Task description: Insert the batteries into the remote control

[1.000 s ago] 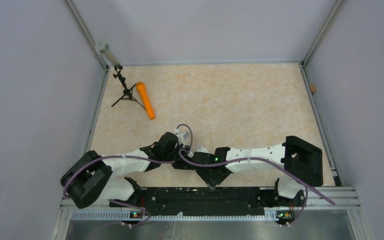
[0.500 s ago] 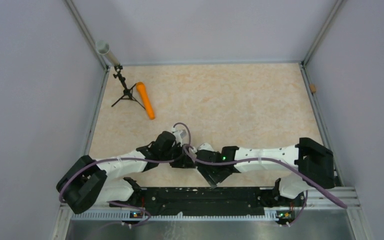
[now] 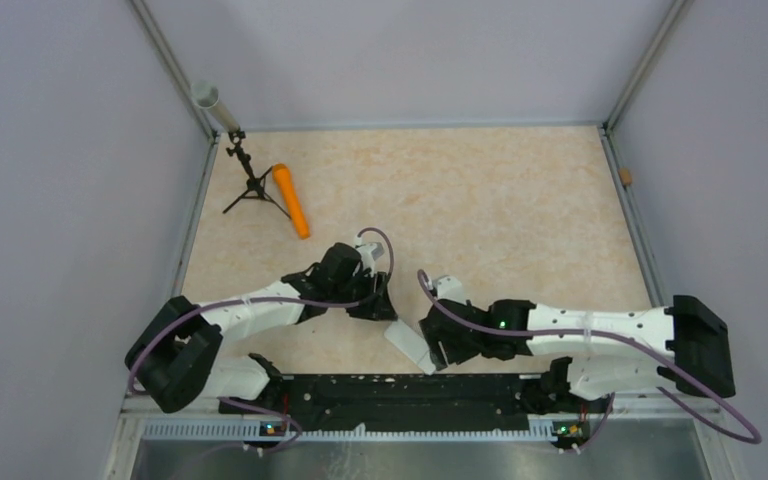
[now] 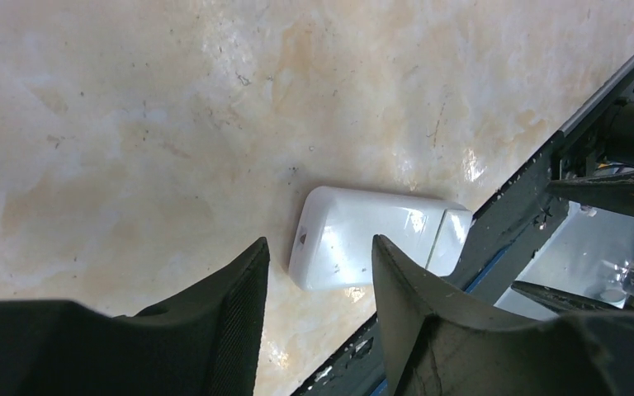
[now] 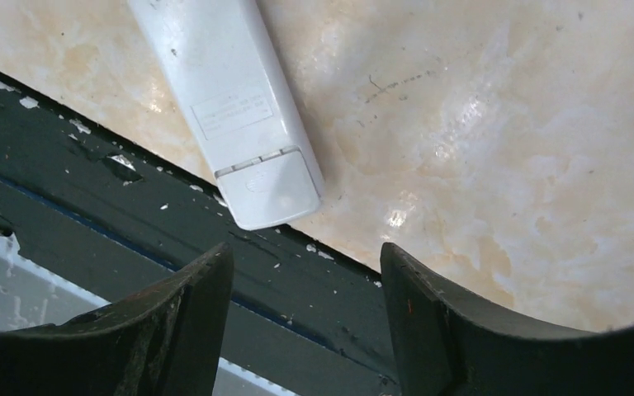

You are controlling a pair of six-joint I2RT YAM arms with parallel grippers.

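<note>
remote control (image 3: 407, 345) on mottled beige table (image 3: 480, 200)

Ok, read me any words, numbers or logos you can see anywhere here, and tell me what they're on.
Nothing here can be read.
On the remote control: the pale label on its white back carries faint print, too blurred to read.
On the remote's end panel: a small embossed mark, too faint to make out.

Top view overhead, wide; wrist views close, downward (both share remote control (image 4: 371, 239)).
</note>
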